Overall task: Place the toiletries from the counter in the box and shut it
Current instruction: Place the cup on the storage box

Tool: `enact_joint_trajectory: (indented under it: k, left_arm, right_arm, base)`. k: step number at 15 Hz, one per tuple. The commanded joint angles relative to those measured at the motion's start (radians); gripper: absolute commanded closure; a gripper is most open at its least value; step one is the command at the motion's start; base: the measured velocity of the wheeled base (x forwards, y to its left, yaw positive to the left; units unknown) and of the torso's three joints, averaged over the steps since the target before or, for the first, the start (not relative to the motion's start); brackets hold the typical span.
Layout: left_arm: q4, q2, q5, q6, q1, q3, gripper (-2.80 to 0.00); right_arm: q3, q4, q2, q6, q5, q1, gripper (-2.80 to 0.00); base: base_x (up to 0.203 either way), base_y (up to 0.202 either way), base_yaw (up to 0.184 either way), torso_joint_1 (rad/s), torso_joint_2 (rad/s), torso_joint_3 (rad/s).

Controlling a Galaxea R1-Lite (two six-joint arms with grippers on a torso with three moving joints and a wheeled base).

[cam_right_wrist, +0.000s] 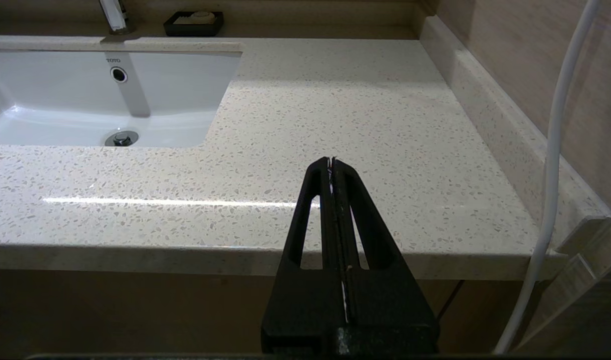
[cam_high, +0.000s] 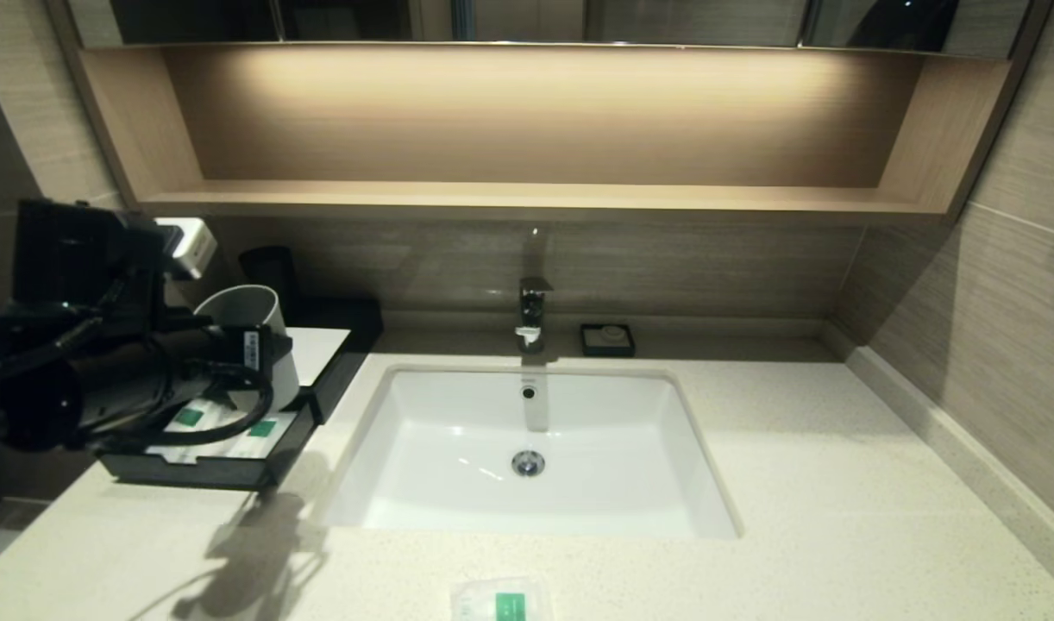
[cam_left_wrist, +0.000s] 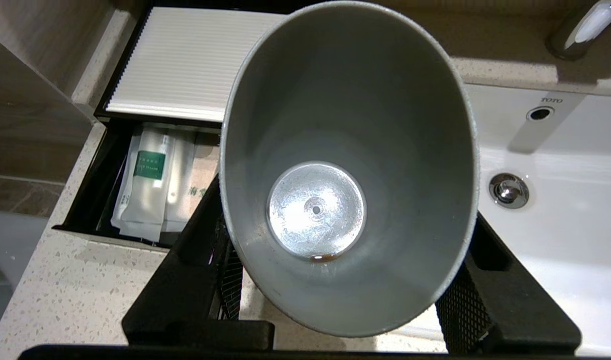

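While the left end effector [cam_left_wrist: 350,300] is gripping a grey cup [cam_left_wrist: 348,165] above the box [cam_high: 234,414], two long packets [cam_left_wrist: 153,180] are lying in its pulled-out drawer just beside the cup. A small squarish packet [cam_high: 503,601] is sitting on the counter [cam_high: 837,483] in front of the sink [cam_high: 527,448], well apart. The right end effector [cam_right_wrist: 331,162] is hanging clenched and empty over the counter's front edge.

Cream speckled counter [cam_right_wrist: 365,115], white sink [cam_high: 458,440], black box [cam_left_wrist: 93,165] with ribbed white top, green-labelled packets [cam_left_wrist: 150,185], grey cup [cam_left_wrist: 350,165]
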Motion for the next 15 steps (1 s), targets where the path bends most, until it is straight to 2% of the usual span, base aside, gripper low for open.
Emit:
enact_joint_trajectory:
  k: [1,10,15]
  left_arm:
    - [-0.004,0.051,0.0,-0.002,0.002,-0.042,0.0]
    - [-0.01,0.286,-0.006,-0.004,0.08,-0.214,0.0]
    - [-0.009,0.376,-0.008,-0.01,0.093,-0.284,0.0]
  right_arm:
    - [0.002,0.0,0.0,0.0,0.001,0.0,0.0]
    - [0.002,0.0,0.001,0.0,0.001,0.0,0.0]
    - [0.002,0.0,0.001,0.0,0.0,0.0,0.0]
  base:
    - [0.0,0.0,0.0,0.0,0.0,0.0]
    - [0.0,0.0,0.0,0.0,0.0,0.0]
    - [0.0,0.0,0.0,0.0,0.0,0.0]
